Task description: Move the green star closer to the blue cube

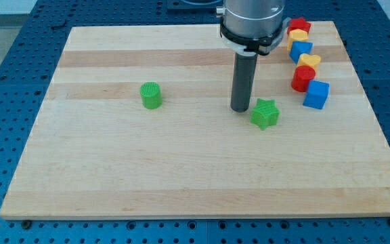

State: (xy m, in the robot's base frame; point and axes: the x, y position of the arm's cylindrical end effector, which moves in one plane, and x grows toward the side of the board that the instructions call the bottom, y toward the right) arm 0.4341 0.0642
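Green star (265, 114) beside my tip (240, 109)

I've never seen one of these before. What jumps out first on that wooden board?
A thick dark rod comes down at the board's middle, my tip just left of a small green star block. At the view's top right, red, yellow and blue blocks crowd together, the nearest a blue cube. A green ribbed cylinder stands alone at the left.

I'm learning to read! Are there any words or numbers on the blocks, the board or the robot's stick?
None: no words, numbers or signs show anywhere.
The green star, blue cube, green cylinder and wooden board are plain.
My tip, just left of the star, bears no label.
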